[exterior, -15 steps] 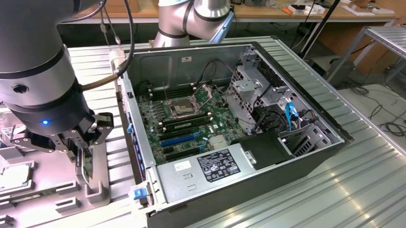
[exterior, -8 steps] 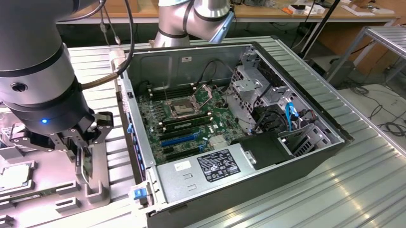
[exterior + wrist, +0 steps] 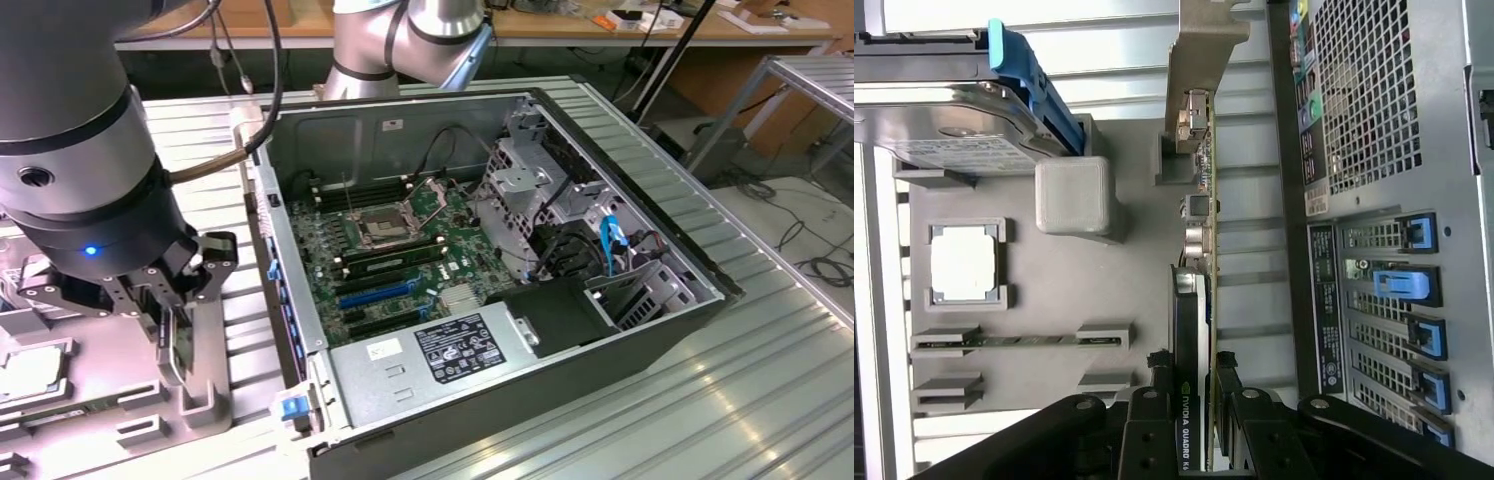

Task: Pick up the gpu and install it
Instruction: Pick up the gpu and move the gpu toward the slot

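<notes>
Between the two fingers (image 3: 1226, 380) of the end effector (image 3: 1192, 365) I saw the gpu (image 3: 1192, 320) clamped on edge. The jaws were drawn partway in and pressed against its black fan shroud and the back of its circuit board. Its silver bracket (image 3: 1204, 40) pointed away from the wrist, and the edge with the NVIDIA Quadro lettering faced the camera. The gpu stood over the gray fixture (image 3: 1084, 300), close to a small slotted block there, and I could not tell whether its lower edge was clear of that block. Elsewhere on the fixture I made out a hard drive (image 3: 944, 120) with a blue clip, a square processor (image 3: 964, 262) in its pocket and a memory stick (image 3: 1019, 340) lying between two holders. Just beside the fixture, toward the exterior view's right, the open computer case (image 3: 400, 130) lay on the ribbed metal tabletop (image 3: 694, 400) with its motherboard (image 3: 387, 250) exposed.
</notes>
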`<action>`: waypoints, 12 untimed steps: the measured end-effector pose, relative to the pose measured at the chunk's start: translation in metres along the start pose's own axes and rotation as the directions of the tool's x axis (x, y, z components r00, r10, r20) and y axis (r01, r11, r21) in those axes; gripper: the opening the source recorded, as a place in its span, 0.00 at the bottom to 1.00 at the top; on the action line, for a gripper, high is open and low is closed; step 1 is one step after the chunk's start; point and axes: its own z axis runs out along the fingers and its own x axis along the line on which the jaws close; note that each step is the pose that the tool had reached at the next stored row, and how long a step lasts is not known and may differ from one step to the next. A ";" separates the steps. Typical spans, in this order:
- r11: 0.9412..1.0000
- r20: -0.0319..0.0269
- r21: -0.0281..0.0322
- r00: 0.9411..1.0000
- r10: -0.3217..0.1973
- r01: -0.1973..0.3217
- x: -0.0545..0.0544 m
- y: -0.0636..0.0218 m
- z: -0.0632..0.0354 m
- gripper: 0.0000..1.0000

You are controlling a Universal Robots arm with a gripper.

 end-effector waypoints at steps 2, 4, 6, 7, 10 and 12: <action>1.000 0.000 0.000 1.000 0.000 0.000 0.000 0.0004 -0.0049 0.27; 1.000 0.000 0.000 1.000 0.000 0.000 0.000 0.0006 -0.0085 0.27; 1.000 0.000 0.000 1.000 0.000 0.000 0.000 0.0010 -0.0128 0.27; 1.000 0.000 0.000 1.000 0.000 0.000 0.000 0.0012 -0.0157 0.27; 1.000 0.000 0.000 1.000 0.000 0.000 0.000 0.0016 -0.0201 0.27; 1.000 0.000 0.000 1.000 0.000 0.000 0.000 0.0019 -0.0243 0.27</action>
